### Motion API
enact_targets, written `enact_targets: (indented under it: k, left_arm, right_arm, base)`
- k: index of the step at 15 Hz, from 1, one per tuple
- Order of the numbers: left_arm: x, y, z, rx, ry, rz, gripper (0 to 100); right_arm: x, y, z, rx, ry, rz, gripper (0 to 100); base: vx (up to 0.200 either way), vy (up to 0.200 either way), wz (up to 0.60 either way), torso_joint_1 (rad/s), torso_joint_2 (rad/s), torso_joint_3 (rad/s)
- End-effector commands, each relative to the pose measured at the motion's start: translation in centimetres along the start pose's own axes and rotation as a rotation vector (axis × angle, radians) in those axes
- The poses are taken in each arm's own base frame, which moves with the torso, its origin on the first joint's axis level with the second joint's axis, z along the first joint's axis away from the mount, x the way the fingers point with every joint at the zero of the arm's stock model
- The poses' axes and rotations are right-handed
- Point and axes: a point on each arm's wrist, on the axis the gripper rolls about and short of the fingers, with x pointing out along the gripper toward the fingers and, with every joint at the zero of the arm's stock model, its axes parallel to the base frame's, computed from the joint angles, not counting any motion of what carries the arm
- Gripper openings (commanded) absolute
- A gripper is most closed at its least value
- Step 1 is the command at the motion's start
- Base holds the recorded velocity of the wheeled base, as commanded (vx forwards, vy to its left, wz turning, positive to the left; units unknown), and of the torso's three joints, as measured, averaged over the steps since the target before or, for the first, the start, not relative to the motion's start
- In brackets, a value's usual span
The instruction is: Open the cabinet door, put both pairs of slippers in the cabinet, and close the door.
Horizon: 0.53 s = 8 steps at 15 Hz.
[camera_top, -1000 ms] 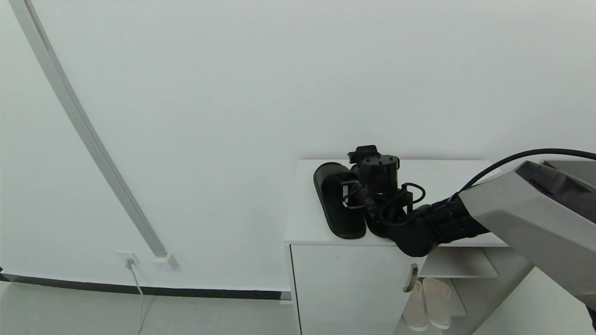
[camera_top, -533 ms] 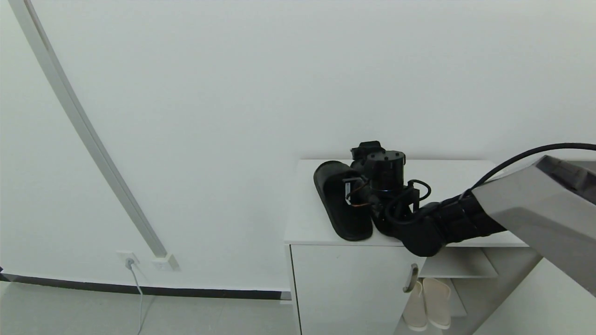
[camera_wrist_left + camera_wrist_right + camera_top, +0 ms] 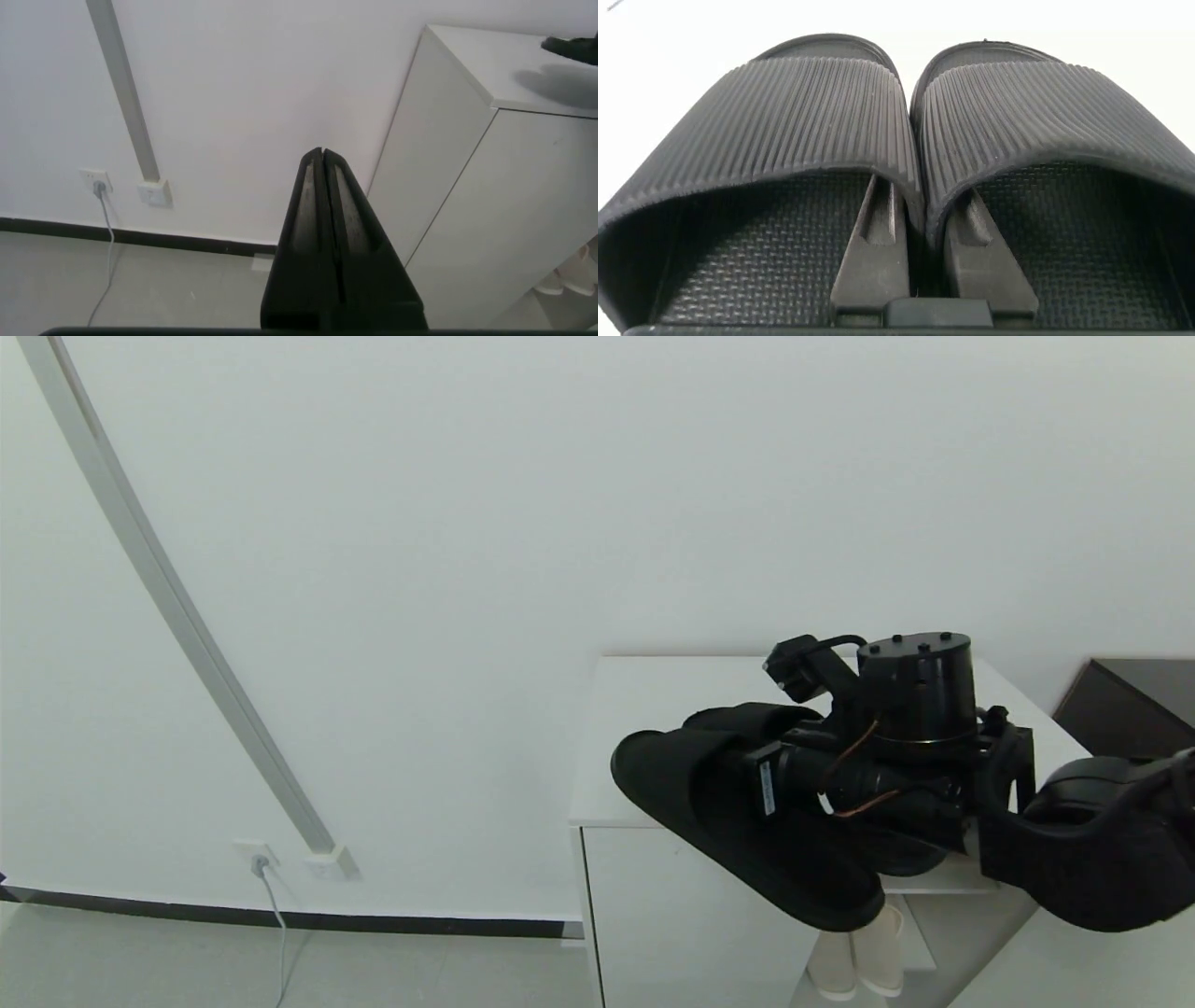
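We hold the black slippers (image 3: pixel 747 821) as a pair, off the front edge of the cabinet (image 3: pixel 653 737). The right gripper (image 3: pixel 920 219) fingers (image 3: pixel 873 233) pinch the inner straps together so both slippers travel at once. The left gripper (image 3: pixel 323 159) fingers are pressed together, idle.

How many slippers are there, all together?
4. Two black slippers hang side by side in the right gripper, at the cabinet's front edge. Two white slippers sit low inside the cabinet, partly hidden.
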Motion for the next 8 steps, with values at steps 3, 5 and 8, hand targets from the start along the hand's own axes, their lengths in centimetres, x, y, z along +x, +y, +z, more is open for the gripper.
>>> enact_targets:
  k: [3,5,8]
  left_arm:
    - [0.01,0.0,0.01,-0.003,0.001,0.001,0]
    - [0.0,0.0,0.05,-0.004,-0.001,0.0,0]
    - [0.01,0.0,0.01,-0.004,0.001,0.001,0]
  right_arm:
    - [-1.7,0.29,0.42,-0.003,-0.024,0.011,0]
    - [-1.9,0.26,0.11,-0.012,-0.016,0.008,0]
    - [-1.96,0.23,-0.2,-0.035,-0.029,0.006,0]
  base:
    - [0.0,0.0,0.0,0.0,0.0,0.0]
    - [0.0,0.0,0.0,0.0,0.0,0.0]
    - [0.0,0.0,0.0,0.0,0.0,0.0]
